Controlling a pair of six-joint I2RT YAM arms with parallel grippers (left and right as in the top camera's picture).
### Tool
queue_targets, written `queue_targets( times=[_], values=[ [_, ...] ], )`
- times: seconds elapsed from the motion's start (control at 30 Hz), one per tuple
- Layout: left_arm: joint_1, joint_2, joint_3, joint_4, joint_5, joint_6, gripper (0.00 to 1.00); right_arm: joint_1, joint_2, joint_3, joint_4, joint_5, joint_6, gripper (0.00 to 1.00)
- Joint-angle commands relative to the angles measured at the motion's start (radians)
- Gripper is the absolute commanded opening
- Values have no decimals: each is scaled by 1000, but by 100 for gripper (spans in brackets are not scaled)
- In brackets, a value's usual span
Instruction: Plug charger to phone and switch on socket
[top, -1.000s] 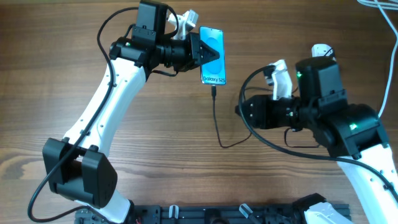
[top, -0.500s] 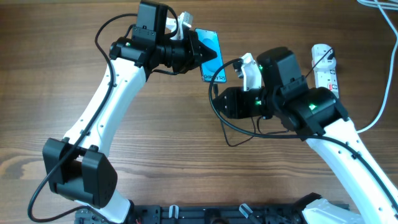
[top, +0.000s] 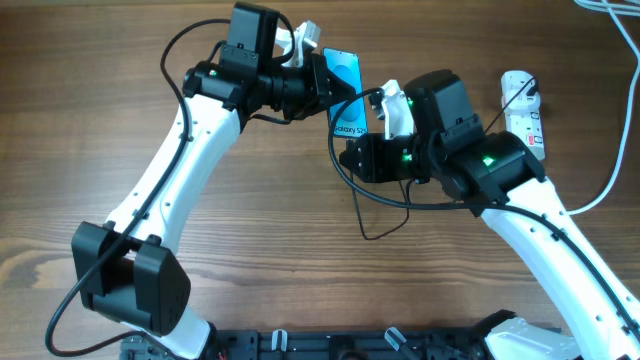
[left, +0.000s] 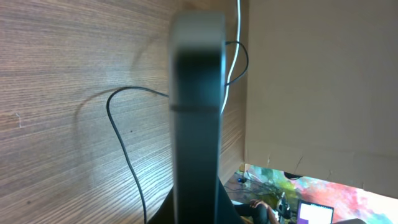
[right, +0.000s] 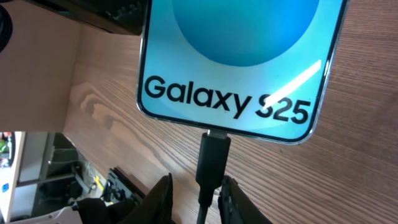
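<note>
The phone (top: 348, 75), turquoise screen up, is held at the back of the table by my left gripper (top: 330, 88), which is shut on it. The left wrist view shows the phone (left: 198, 93) edge-on as a dark bar rising from that gripper (left: 198, 208). The charger's thin black cable (top: 362, 215) curls down from the phone's lower edge. Its connector (right: 213, 155) meets the bottom edge of the phone (right: 242, 68) under the "Galaxy S25" text. My right gripper (right: 199, 199) straddles the connector, narrowly open, with a gap on the left side. The socket (top: 524, 105) lies at the far right.
A thick white lead (top: 612, 175) runs from the socket along the right edge. The right arm (top: 480, 160) stretches over the middle of the wooden table. A cardboard wall (left: 317, 87) stands beyond the table edge in the left wrist view.
My right arm has swung left from beside the socket to the phone's lower edge, and its jaws have narrowed around the connector. The left gripper has shifted slightly with the phone.
</note>
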Motion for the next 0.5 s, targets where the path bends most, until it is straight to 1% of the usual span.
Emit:
queue_targets(
  times=[0.0, 0.23, 0.3, 0.37, 0.47],
  values=[
    [-2, -15, 2, 16, 37, 29, 4, 3, 7, 12, -6, 7, -1, 25],
    [-2, -15, 2, 34, 37, 28, 4, 3, 7, 12, -51, 7, 0, 25],
    [-2, -15, 2, 34, 37, 28, 4, 3, 7, 12, -48, 8, 0, 24],
    [-2, -15, 2, 34, 37, 28, 4, 3, 7, 12, -44, 11, 0, 20],
    [-2, -15, 2, 33, 38, 28, 4, 3, 7, 12, -36, 11, 7, 20]
  ],
)
